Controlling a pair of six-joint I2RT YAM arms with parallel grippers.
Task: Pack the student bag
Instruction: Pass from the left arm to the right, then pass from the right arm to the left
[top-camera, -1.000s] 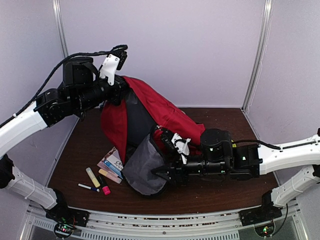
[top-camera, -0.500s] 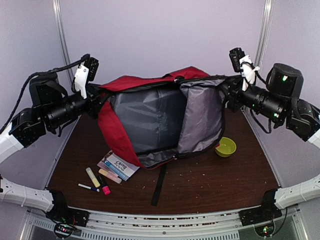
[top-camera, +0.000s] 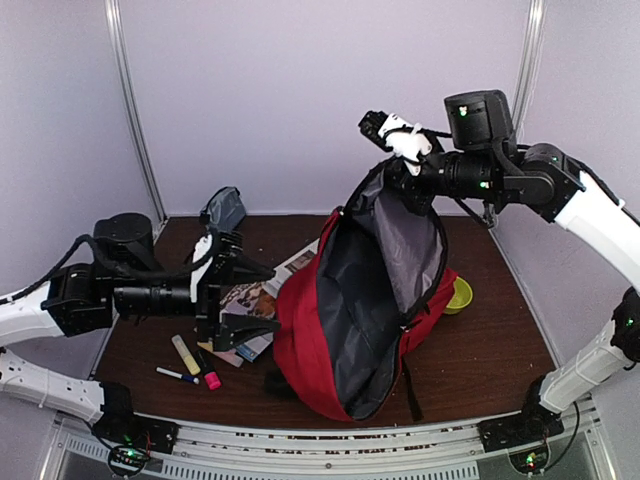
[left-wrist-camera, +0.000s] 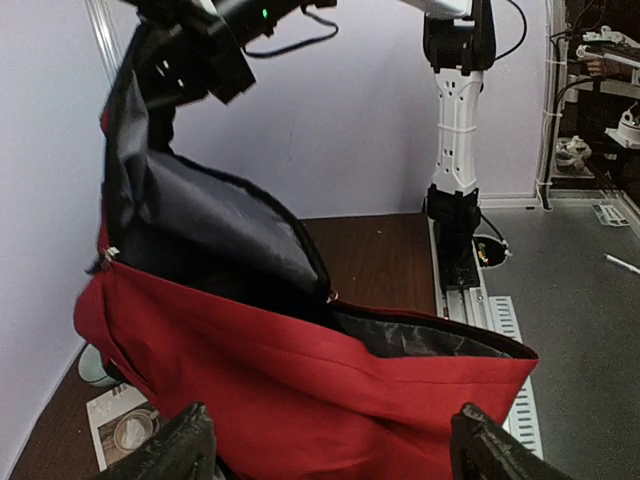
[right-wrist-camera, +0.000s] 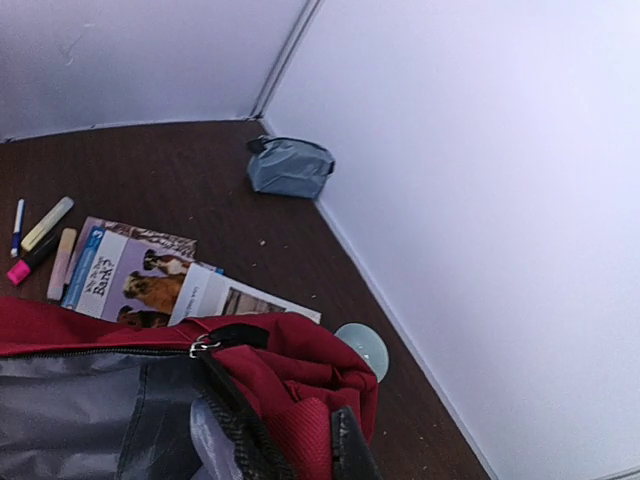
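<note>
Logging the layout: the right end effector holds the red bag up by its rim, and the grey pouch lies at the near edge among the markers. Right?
Not quite: the top external view shows the grey pouch at the far left, well apart from the markers. The right end effector does hold the red bag up by its rim.

The large red fabric backpack with grey inner lining (top-camera: 305, 345) stands upright at the centre of the top view. Its main compartment gapes unzipped, the black-zippered rim lifted toward the upper right.
</note>
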